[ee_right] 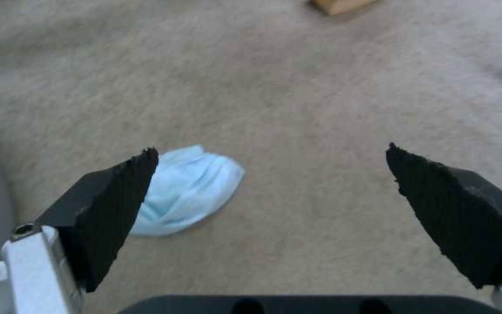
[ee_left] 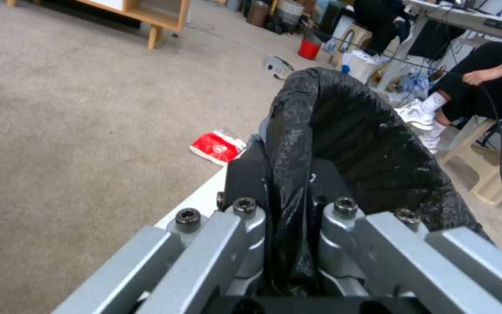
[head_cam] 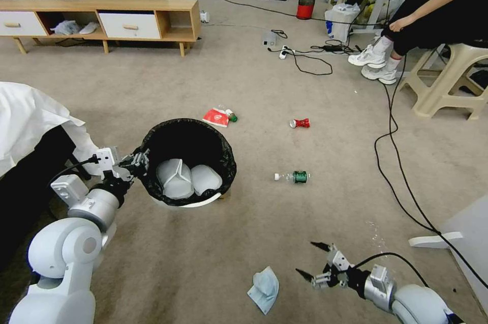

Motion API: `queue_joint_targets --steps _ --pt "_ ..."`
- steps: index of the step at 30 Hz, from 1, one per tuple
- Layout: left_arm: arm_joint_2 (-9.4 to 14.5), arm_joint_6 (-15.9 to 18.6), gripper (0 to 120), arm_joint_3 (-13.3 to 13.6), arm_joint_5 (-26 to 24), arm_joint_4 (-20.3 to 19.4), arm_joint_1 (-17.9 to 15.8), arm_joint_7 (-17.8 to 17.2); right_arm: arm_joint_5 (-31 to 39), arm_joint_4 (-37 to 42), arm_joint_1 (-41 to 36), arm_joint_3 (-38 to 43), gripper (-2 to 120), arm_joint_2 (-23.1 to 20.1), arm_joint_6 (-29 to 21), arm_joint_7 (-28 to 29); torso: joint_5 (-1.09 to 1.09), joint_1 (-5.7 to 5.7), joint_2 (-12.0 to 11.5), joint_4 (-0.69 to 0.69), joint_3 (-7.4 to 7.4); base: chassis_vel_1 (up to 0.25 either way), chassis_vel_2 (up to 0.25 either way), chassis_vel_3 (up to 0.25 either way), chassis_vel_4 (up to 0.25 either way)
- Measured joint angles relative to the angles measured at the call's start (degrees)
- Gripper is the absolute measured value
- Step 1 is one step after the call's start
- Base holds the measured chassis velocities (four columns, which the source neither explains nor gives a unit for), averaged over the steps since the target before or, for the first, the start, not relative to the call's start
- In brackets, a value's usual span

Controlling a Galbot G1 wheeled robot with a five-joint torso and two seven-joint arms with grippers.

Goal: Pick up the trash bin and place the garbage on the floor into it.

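Note:
The trash bin (head_cam: 189, 133), white with a black bag over its rim, is left of centre with its mouth turned toward me and white crumpled pieces inside. My left gripper (head_cam: 136, 161) is shut on its near-left rim; in the left wrist view the gripper (ee_left: 289, 179) pinches the black bag (ee_left: 355, 131). My right gripper (head_cam: 314, 261) hangs open low over the carpet, just right of the blue face mask (head_cam: 264, 288), which lies off to one side of the gripper (ee_right: 271, 150) as a folded mask (ee_right: 190, 192). A red packet (head_cam: 216, 117), red can (head_cam: 300, 123) and green-labelled bottle (head_cam: 295, 177) lie beyond.
A wooden cabinet (head_cam: 101, 19) stands at the back left. A white-draped object (head_cam: 30, 115) is at my left. Black cables (head_cam: 394, 161) and a power strip (head_cam: 283, 52) run along the right, near a seated person's shoes (head_cam: 373, 62) and a stool (head_cam: 447, 85). A white board (head_cam: 473, 242) is at lower right.

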Motion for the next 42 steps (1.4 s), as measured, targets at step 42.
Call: queue_joint_targets --steps 42 --pt "-3.09 -0.94 7 0.50 2.86 -0.42 0.93 0.30 -2.10 -17.01 16.44 -14.03 100 6.39 2.74 -3.80 0.00 0.00 0.00 0.00 0.00 0.000 0.000 0.000 0.000"
